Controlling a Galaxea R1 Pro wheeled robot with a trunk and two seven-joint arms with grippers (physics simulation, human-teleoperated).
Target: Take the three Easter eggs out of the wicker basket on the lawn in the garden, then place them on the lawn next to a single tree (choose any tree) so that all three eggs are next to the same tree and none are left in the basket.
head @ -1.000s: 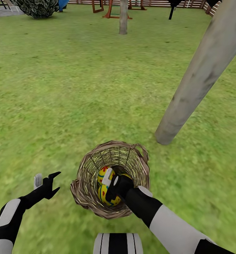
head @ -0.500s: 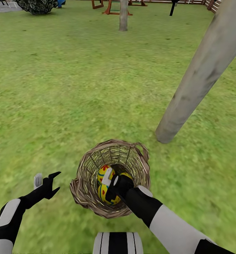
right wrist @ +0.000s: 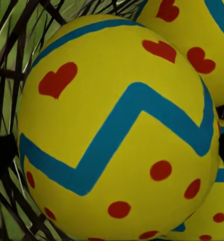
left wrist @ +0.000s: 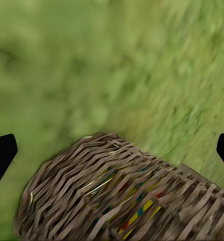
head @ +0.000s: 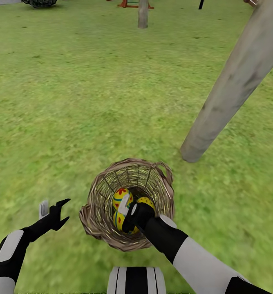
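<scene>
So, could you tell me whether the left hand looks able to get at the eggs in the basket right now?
Probably not easily: the right hand and forearm occupy the wicker basket mouth above the eggs, while the left hand sits outside beside its wall.

dark round bush [head: 39, 3], red wooden frame [head: 134, 5]

Head cam downward; wrist cams close (all share wicker basket [head: 128, 204])

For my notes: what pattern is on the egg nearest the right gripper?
Yellow egg with a blue zigzag band, red hearts and red dots; clearest in the right wrist view.
</scene>
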